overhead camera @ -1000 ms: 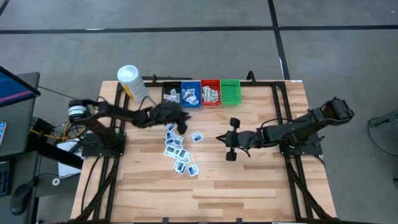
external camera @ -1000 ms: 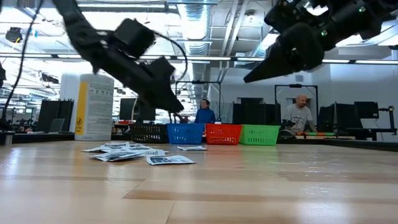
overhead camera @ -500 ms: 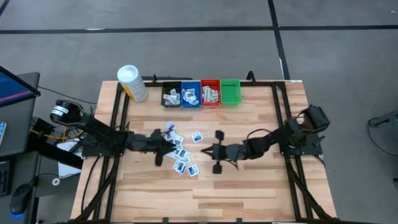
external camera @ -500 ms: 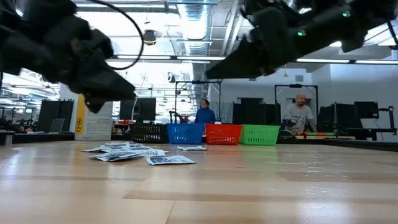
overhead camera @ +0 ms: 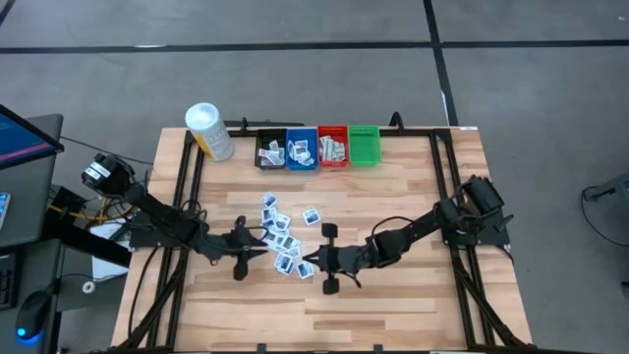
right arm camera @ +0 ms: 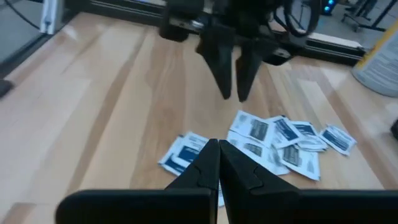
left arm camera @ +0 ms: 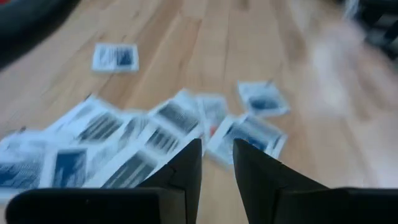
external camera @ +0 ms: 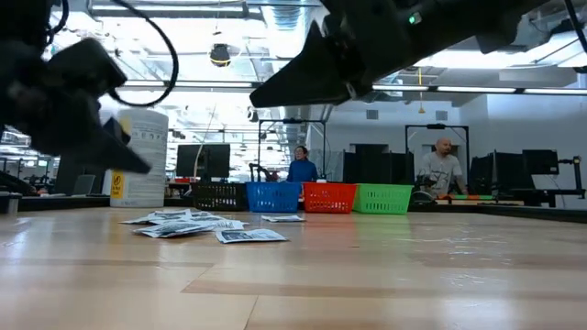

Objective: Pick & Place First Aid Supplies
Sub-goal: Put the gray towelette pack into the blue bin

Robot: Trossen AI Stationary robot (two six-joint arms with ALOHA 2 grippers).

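The left hand (overhead camera: pixel 263 253) hovers low over the surface (overhead camera: pixel 393 305) with its fingers (left arm camera: pixel 186 165) parted by a narrow gap and nothing between them. The right hand (overhead camera: pixel 305 265) faces it from the other side, its fingers (right arm camera: pixel 208 158) pressed together, empty as well. Neither touches a packet.

The first aid supplies (overhead camera: pixel 283 236) lie loose in a small heap at the middle of the surface, flat white packets with blue and dark print, some overlapping. Seen from above, the heap runs from about 12 o'clock of the left hand round to its 3 o'clock, the nearest packets just beside its fingertips; the right hand's tip sits at the heap's 5 o'clock edge, close to the lowest packet (overhead camera: pixel 304 268). More packets lie in the black bin (overhead camera: pixel 269 152), blue bin (overhead camera: pixel 301 150) and red bin (overhead camera: pixel 332 148) at the far edge; beside them stands the green bin (overhead camera: pixel 364 146). A white-capped white container with a yellow label patch stands at 9 o'clock of the bins.

The surface is pale wooden planking. In the low view, two people (external camera: pixel 300 165) are in the workshop room behind, among monitors and racks.
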